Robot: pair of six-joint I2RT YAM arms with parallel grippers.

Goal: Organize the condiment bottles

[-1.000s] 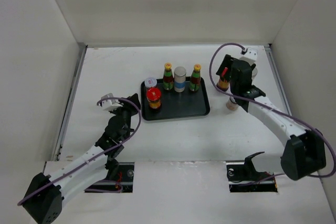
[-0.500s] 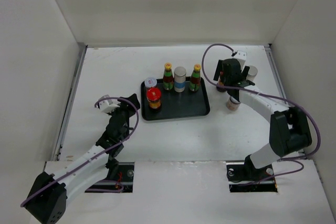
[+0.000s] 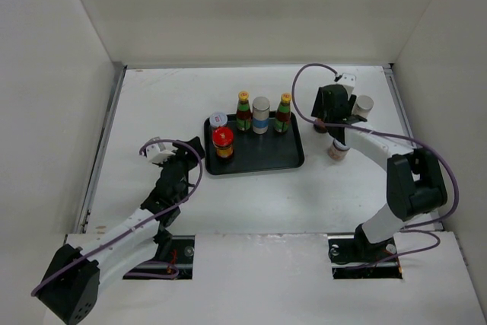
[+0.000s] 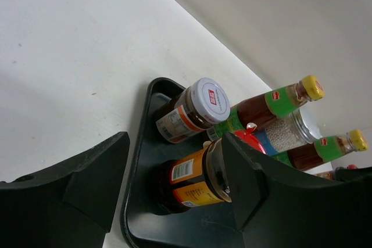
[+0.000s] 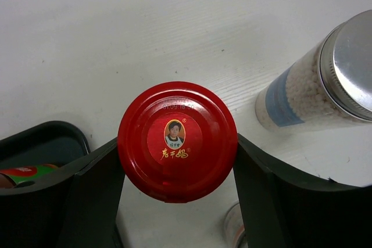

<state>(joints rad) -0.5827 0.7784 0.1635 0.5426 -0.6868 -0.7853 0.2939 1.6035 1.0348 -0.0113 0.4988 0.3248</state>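
A black tray holds two yellow-capped sauce bottles, a grey-capped jar, a white-lidded jar and a red-lidded jar. My right gripper is right of the tray. In the right wrist view it is closed on a second red-lidded jar that stands on the table. A grey-capped shaker stands just right of it. My left gripper is open and empty, left of the tray and facing it.
A small pale jar stands on the table just in front of the right gripper. White walls close the table at the left, back and right. The tray's near left rim lies between my left fingers in the left wrist view.
My right gripper has come down over the red-lidded jar, uncovering the grey-capped shaker. The left arm has hardly moved.
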